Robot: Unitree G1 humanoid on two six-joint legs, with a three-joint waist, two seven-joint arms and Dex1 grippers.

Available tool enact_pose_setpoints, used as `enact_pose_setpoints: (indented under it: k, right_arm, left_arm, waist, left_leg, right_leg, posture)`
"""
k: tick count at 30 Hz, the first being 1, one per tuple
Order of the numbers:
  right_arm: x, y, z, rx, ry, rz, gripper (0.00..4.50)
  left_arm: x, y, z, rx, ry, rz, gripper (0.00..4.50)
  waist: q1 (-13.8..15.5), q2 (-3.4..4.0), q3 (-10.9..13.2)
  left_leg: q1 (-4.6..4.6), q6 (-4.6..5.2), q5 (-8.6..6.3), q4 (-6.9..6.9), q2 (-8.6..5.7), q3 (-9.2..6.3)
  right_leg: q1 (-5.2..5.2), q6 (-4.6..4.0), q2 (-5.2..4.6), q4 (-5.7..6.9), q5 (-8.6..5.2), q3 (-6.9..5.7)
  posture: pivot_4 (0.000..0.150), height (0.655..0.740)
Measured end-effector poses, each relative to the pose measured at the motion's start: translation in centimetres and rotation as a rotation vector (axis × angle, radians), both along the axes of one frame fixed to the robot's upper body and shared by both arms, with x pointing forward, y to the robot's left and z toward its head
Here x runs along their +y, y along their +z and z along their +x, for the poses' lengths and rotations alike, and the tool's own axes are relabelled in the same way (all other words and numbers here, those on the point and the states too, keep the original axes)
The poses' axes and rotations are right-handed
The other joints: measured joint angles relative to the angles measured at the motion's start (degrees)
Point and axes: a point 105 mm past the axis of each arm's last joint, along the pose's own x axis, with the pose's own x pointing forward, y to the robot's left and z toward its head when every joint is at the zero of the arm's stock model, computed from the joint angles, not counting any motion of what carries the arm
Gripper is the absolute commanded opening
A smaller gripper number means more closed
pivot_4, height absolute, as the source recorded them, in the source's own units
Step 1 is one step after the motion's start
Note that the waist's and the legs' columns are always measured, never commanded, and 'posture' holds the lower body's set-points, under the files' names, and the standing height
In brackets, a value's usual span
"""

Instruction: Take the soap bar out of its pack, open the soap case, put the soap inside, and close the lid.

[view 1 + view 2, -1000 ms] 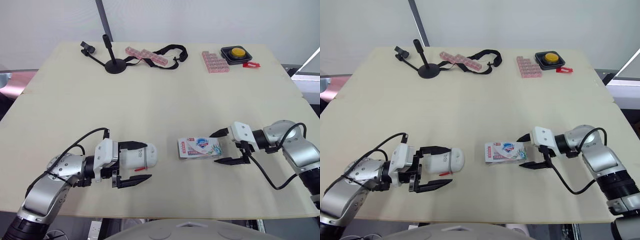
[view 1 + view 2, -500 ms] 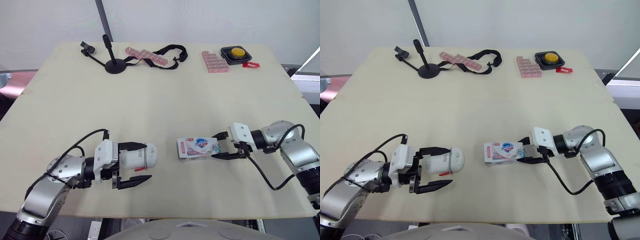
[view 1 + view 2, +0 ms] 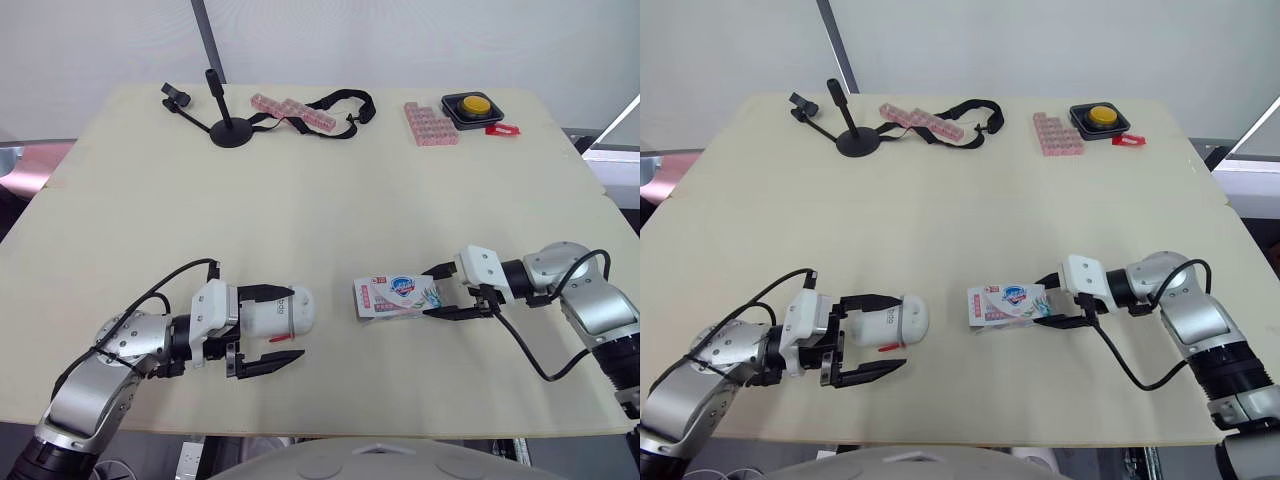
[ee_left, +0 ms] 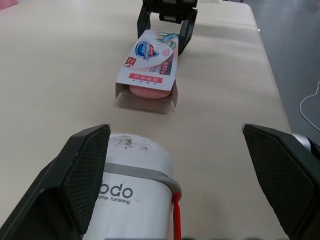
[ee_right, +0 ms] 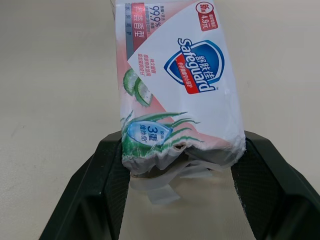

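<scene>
The soap pack (image 3: 398, 295) lies on the table (image 3: 330, 200). The right gripper (image 3: 430, 293) has its jaws pinching one end of it. A pink soap bar (image 4: 149, 92) peeks out of the open end. The left gripper (image 3: 292, 325) has wide jaws, and the white soap case (image 3: 276, 312) lies between them.

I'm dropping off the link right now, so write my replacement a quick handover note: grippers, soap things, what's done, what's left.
Left gripper: open, fingers either side of the white soap case, which lies on the table and looks closed.
Right gripper: shut on the crumpled end of the soap pack, flat on the table.
Done: pack gripped. Its far end is open and the pink soap bar shows inside.
Left: get the bar out, open the case, put it in, close the lid.
</scene>
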Motion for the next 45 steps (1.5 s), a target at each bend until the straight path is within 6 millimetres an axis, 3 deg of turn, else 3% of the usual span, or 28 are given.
enact_pose_setpoints:
  k: [9, 13, 28, 32, 38, 45]
  right_arm:
    - [0.0, -0.1, 0.0, -0.001, -0.01, 0.002, 2.99]
    - [-0.1, 0.0, 0.1, -0.007, -0.015, 0.005, 1.83]
    - [-0.2, 0.2, -0.1, -0.012, -0.03, 0.019, 1.83]
    - [-0.4, 1.4, 0.0, -0.03, -0.033, 0.008, 1.83]
    - [0.3, 3.9, -0.3, -0.072, -0.006, 0.0, 1.83]
    - [0.1, 4.3, -0.5, -0.08, -0.011, -0.006, 1.83]
  left_arm:
    - [0.0, 0.0, 0.0, -0.012, 0.0, 0.004, 4.5]
    - [-0.1, 0.0, 0.0, -0.015, 0.0, 0.001, 4.5]
    - [0.0, 0.0, -0.2, -0.022, -0.006, -0.003, 4.5]
    - [0.2, -0.3, -0.1, -0.014, -0.002, 0.007, 4.5]
    - [1.3, -0.7, 0.1, -0.014, -0.004, 0.037, 4.5]
    - [4.1, -0.3, 0.6, -0.041, 0.029, 0.076, 4.5]
  waist:
    - [-0.01, 0.0, 0.0]
    - [0.0, 0.0, 0.0]
    - [0.05, 0.01, -0.01]
    - [0.04, 0.02, -0.02]
    - [0.21, 0.02, -0.02]
    - [0.11, 0.02, -0.02]
  left_leg:
    - [0.0, 0.0, 0.0, 0.01, 0.0, 0.0]
    - [0.0, 0.0, 0.0, 0.01, 0.0, 0.0]
    - [0.0, 0.0, 0.0, 0.03, 0.0, 0.0]
    - [0.02, 0.0, 0.0, 0.03, 0.0, 0.0]
    - [0.09, 0.0, 0.0, 0.04, 0.02, -0.01]
    - [0.1, 0.0, 0.0, 0.05, 0.02, 0.0]
  right_leg:
    - [0.0, 0.0, 0.0, 0.01, 0.0, 0.0]
    - [0.0, 0.0, 0.0, 0.02, 0.0, 0.0]
    - [0.0, 0.0, 0.0, 0.03, 0.0, 0.0]
    - [0.0, 0.0, 0.0, 0.02, 0.0, 0.0]
    - [-0.02, 0.0, 0.02, 0.03, 0.0, 0.0]
    - [-0.08, 0.0, 0.02, 0.03, 0.0, 0.01]
  posture:
    - [0.15, 0.74]
    - [0.15, 0.74]
    - [0.15, 0.74]
    - [0.15, 0.74]
    - [0.15, 0.74]
    - [0.15, 0.74]
